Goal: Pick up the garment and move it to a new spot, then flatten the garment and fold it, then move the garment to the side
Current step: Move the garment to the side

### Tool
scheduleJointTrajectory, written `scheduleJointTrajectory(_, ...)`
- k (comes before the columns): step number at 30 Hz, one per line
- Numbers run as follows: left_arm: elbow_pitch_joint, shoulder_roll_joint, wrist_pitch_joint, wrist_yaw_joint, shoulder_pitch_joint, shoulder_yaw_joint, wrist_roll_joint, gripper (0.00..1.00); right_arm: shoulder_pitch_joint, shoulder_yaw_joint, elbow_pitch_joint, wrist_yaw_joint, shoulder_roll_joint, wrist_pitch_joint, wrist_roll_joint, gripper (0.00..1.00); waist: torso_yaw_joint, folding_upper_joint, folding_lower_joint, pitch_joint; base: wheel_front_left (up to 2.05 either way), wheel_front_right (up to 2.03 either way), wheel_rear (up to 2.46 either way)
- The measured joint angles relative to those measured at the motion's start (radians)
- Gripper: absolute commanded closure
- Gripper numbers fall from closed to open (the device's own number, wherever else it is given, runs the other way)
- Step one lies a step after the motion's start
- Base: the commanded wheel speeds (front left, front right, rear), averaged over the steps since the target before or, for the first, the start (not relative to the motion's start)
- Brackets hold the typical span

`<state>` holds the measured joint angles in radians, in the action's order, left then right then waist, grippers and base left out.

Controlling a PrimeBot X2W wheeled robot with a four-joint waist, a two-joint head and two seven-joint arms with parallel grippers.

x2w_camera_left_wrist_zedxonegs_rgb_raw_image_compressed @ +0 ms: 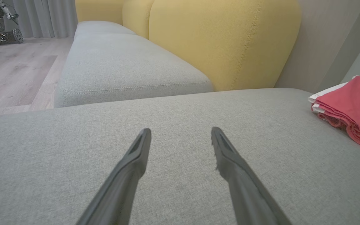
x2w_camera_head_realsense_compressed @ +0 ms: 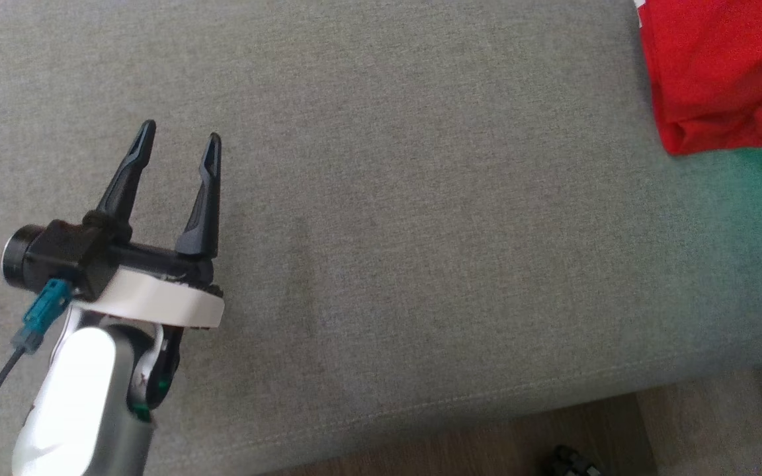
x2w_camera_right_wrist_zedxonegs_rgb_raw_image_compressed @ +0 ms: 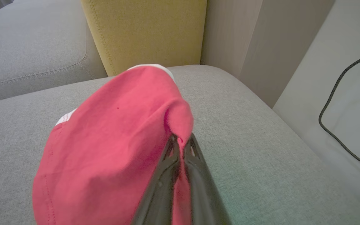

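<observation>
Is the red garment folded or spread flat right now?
Folded. The garment lies as a compact stack of layers on the grey cushion, and the right gripper is shut on one edge.

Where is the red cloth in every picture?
Head view: the red garment is in the top right corner.
Left wrist view: the garment is at the far right edge.
Right wrist view: the garment is in the middle and lower left, pinched by the right gripper.
Shared landmark: the grey cushion under it in all three.

No readable text, label, brand, number or sign appears on anything in view.
</observation>
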<state>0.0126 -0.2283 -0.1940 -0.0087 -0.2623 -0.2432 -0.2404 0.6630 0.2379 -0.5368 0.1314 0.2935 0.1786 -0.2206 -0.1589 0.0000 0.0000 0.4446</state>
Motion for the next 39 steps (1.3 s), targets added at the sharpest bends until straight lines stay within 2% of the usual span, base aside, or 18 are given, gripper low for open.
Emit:
scheduleJointTrajectory(11, -0.001, -0.014, 0.000, 0.000, -0.009, -0.002, 0.000, 0.00, 0.011, 0.037, -0.027, 0.000, -0.017, -0.030, 0.013, 1.00, -0.005, 0.0000, 0.0000, 0.016, 0.00, 0.00, 0.00)
scheduleJointTrajectory(12, -0.001, -0.014, 0.000, 0.000, -0.009, -0.002, 0.000, 0.00, 0.011, 0.037, -0.027, 0.000, -0.017, -0.030, 0.013, 0.61, -0.005, 0.0000, 0.0000, 0.016, 0.00, 0.00, 0.00)
scheduleJointTrajectory(13, -0.001, -0.015, 0.000, 0.000, -0.009, -0.002, 0.000, 0.00, 0.012, 0.039, -0.027, 0.000, -0.020, -0.034, 0.013, 0.00, -0.006, 0.0000, 0.0000, 0.017, 0.00, 0.00, 0.00)
scheduleJointTrajectory(22, -0.003, -0.020, 0.005, 0.001, -0.010, -0.003, -0.008, 0.00, 0.025, 0.018, -0.009, 0.000, -0.034, -0.083, 0.029, 0.00, -0.009, 0.0000, 0.0000, 0.015, 0.00, 0.00, 0.00)
scheduleJointTrajectory(26, -0.018, -0.020, 0.004, 0.006, -0.009, -0.004, -0.012, 0.00, 0.010, -0.013, 0.068, 0.000, -0.064, -0.139, 0.059, 0.00, -0.007, 0.0000, 0.0000, -0.002, 0.00, 0.00, 0.00)
scheduleJointTrajectory(33, -0.045, -0.018, -0.006, 0.026, 0.018, 0.001, -0.027, 0.00, -0.197, -0.100, 0.267, 0.000, -0.201, -0.206, 0.107, 0.00, 0.004, 0.0000, 0.0000, -0.058, 0.00, 0.00, 0.00)
scheduleJointTrajectory(39, -0.075, -0.010, -0.017, 0.044, 0.064, 0.015, -0.058, 0.00, -0.354, -0.220, 0.379, 0.000, -0.237, -0.223, 0.068, 0.00, 0.038, 0.0000, -0.0001, -0.105, 0.00, 0.00, 0.00)
